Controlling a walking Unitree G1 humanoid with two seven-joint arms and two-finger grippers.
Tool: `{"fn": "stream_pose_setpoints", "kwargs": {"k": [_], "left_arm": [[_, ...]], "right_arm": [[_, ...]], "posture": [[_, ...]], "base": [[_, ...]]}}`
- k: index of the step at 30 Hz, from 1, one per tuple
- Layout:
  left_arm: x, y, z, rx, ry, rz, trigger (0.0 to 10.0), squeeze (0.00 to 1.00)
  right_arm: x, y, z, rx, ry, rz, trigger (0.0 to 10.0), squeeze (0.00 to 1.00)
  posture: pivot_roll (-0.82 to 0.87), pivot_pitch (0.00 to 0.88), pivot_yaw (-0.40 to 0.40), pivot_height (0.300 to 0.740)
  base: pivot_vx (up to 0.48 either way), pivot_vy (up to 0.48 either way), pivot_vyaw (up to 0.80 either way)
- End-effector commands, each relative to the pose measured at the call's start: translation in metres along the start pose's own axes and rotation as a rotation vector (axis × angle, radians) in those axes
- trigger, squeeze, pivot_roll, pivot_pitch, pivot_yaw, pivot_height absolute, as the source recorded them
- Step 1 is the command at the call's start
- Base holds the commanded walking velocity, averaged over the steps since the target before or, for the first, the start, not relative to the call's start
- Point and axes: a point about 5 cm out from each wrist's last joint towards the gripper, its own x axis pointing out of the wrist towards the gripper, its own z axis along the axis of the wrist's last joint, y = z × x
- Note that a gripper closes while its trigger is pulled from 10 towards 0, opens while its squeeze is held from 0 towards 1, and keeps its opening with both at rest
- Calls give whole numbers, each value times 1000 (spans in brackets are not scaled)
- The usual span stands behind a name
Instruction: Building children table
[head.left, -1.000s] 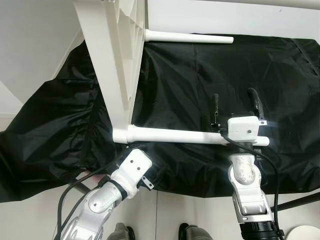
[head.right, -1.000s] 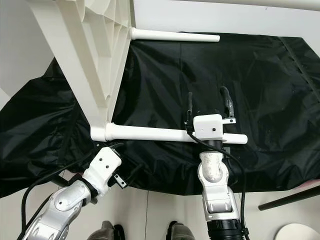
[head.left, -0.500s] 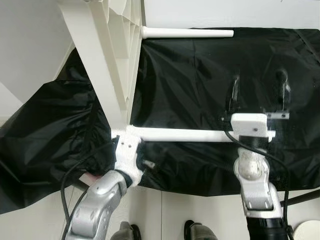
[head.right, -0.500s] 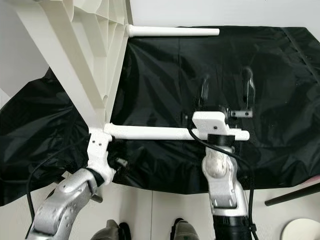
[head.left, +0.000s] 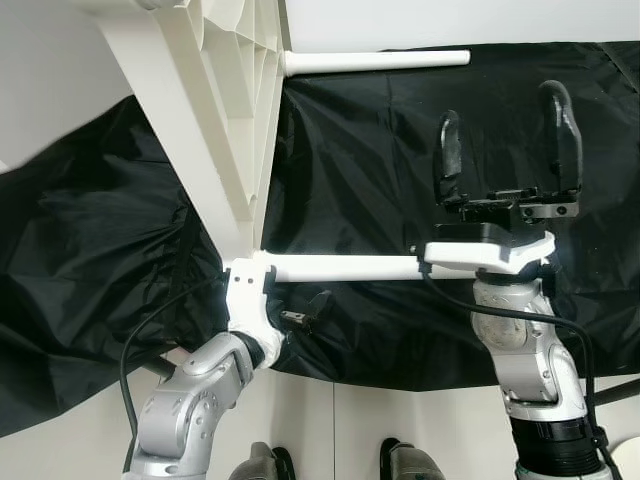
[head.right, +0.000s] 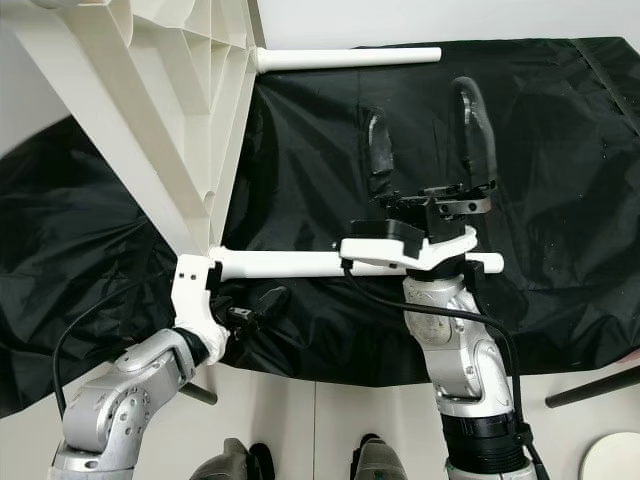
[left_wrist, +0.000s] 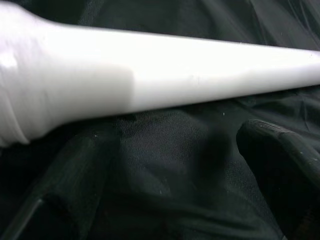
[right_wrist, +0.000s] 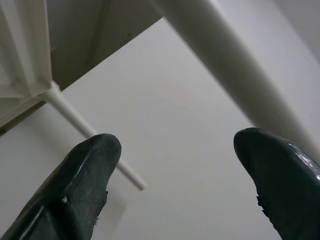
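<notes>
The white children's table lies tipped on its side, its ribbed underside (head.left: 215, 110) facing right. Two white legs stick out to the right: a far leg (head.left: 375, 62) and a near leg (head.left: 340, 267). My left gripper (left_wrist: 175, 165) is open just under the base of the near leg, whose thick end (left_wrist: 65, 95) passes close beside its fingers, not between them. My right gripper (head.left: 505, 140) is open and empty, its fingers pointing up above the near leg's free end. That end shows just right of the right wrist.
A crumpled black cloth (head.left: 120, 250) covers the work table under the children's table. White floor tiles (head.left: 330, 430) and my feet (head.left: 260, 465) are at the front. A dark rod (head.right: 590, 385) and a round white object (head.right: 615, 460) lie at the front right.
My right gripper has swung upward, its fingers lifted from low over the cloth to well above the near leg. The left wrist has come up against the base of that leg.
</notes>
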Motion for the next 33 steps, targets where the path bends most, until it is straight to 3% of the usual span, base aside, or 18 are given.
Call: {"fn": "stream_pose_setpoints", "kwargs": {"k": [1,8,11,26,33], "left_arm": [[-2,4,-2,-12,26,16,10000,0],[0,4,-2,-23,32,14,10000,0],[3,6,-1,-25,38,17,10000,0],[6,5,0,-23,44,14,10000,0],[8,5,1,-28,40,12,10000,0]], "right_arm": [[8,-7,7,-45,-71,-49,10000,0],[16,-13,2,-58,-84,-65,10000,0],[30,-27,-1,-88,-106,-94,10000,0],[49,-39,4,-134,-149,-133,10000,0],[84,-39,8,-72,-166,-38,10000,0]], "posture": [[-35,182,167,740],[-46,172,165,740],[-55,167,164,740],[-68,161,153,740],[-84,159,152,740]], "base": [[0,0,0],[0,0,0],[0,0,0],[0,0,0],[0,0,0]]}}
